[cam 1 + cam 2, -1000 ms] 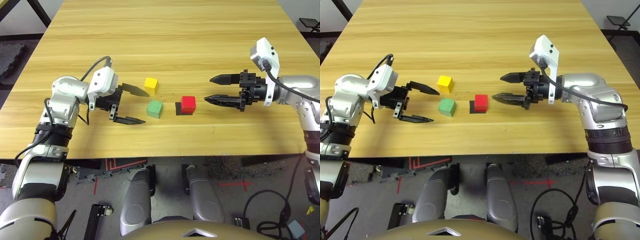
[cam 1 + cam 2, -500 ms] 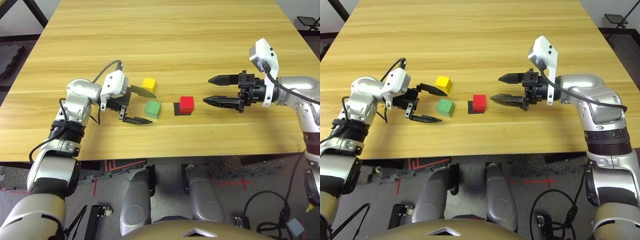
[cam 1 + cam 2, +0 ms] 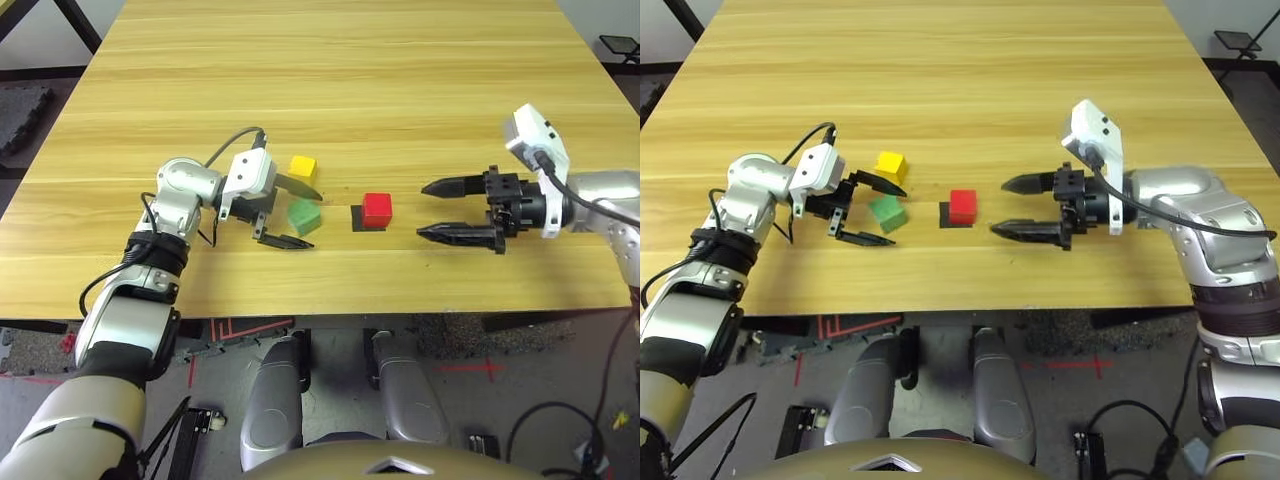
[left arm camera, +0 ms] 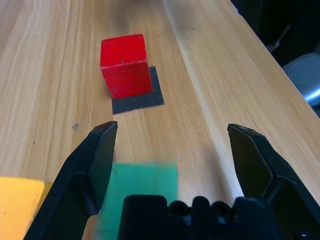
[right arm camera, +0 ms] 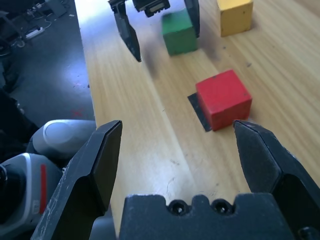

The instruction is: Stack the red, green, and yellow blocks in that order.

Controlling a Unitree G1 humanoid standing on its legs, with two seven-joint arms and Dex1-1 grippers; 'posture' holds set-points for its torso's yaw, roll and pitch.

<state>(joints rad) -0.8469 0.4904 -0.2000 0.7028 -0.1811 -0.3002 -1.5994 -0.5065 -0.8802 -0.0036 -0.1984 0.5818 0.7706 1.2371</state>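
Matte green cube (image 3: 304,215) between open left claw (image 3: 291,213) fingers

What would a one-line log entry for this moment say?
left hand: open around green block, not closed | right hand: open, empty | red block: on black patch | yellow block: loose | stack: not started

The scene was evenly and brightly lit from overhead. Shadows were soft and short: a faint one lay under the left gripper (image 3: 287,214), another beside the red block (image 3: 377,210). The table (image 3: 340,80) showed mild sheen at its far end. In the left wrist view the green block (image 4: 140,192) was smeared with blur, its edges undefined.
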